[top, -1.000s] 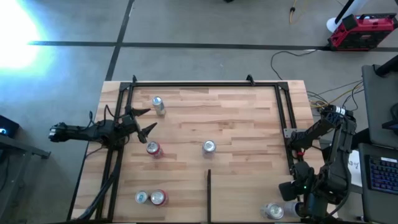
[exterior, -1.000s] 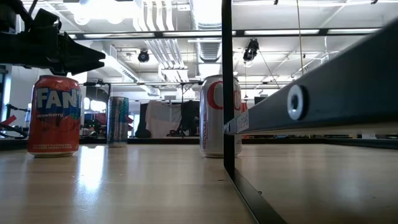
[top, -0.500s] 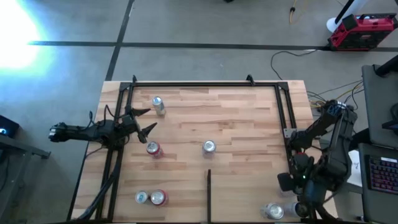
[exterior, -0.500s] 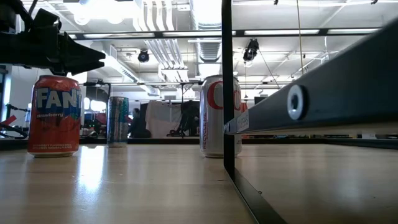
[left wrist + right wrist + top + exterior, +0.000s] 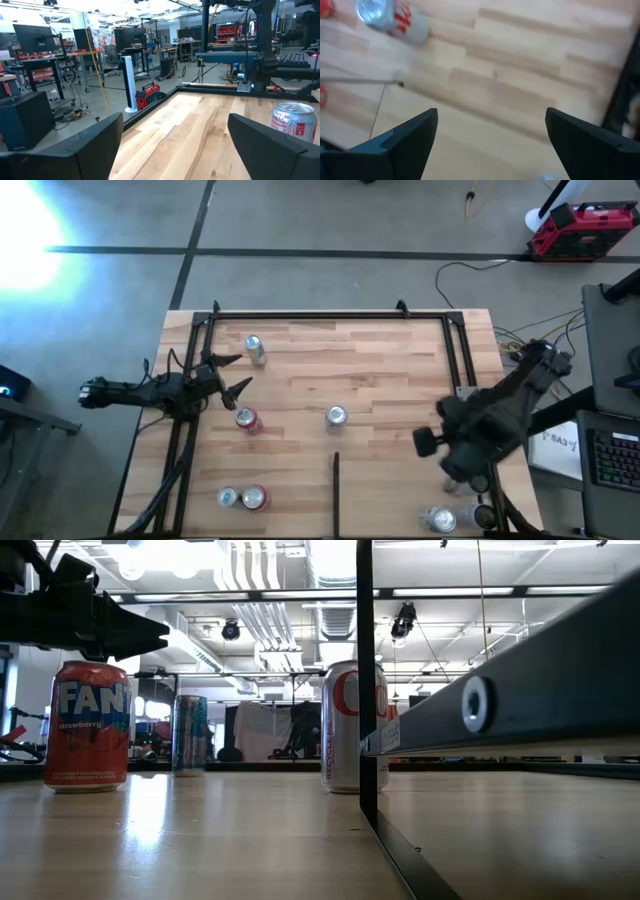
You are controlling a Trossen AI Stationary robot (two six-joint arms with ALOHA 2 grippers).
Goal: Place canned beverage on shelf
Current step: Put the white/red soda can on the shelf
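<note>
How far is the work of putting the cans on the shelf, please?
Five cans already stand inside the frame of the shelf, among them a red Fanta can and a silver can. Nothing is in hand: the left gripper waits open at the left rail, and the right gripper hangs open and empty over the board. Several cans are left at the near right corner.

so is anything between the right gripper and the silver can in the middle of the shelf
Nothing visible. The right gripper, jaws open and empty, hangs over bare board right of the silver can. The divider strip lies nearer the front edge, off that line. Four other cans sit beyond it, toward the left gripper.
</note>
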